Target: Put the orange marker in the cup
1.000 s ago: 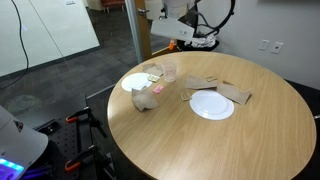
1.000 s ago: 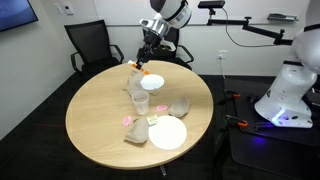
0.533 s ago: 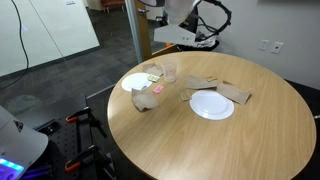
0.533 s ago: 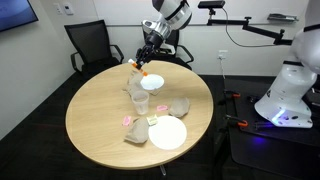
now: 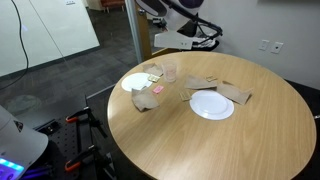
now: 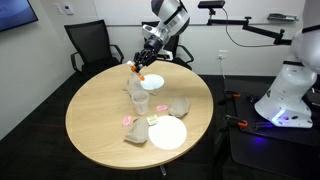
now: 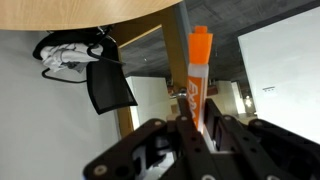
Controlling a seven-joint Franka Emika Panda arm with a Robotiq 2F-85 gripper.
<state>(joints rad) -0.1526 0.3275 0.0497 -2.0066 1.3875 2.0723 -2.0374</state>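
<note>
My gripper [image 7: 196,128] is shut on the orange marker [image 7: 198,70], which sticks out straight between the fingers, whitish part nearest the jaws. In an exterior view the gripper [image 6: 141,62] hangs above the table's far edge with the marker [image 6: 133,69] pointing down and right. In an exterior view only the arm [image 5: 165,10] shows at the top and the marker is not visible. The clear cup [image 5: 170,72] stands on the round wooden table [image 5: 200,140] near the small plate; it also shows in an exterior view [image 6: 142,102], below and in front of the gripper.
A large white plate [image 5: 211,104] [image 6: 167,132] and a smaller plate [image 5: 138,83] [image 6: 152,81] lie on the table with crumpled brown paper [image 5: 235,93] and small scraps. A black chair [image 6: 85,45] stands behind the table. A white robot base [image 6: 295,95] stands to the side.
The arm has shifted a little near the table's far edge, with the orange marker still held. The things on the table have not moved.
</note>
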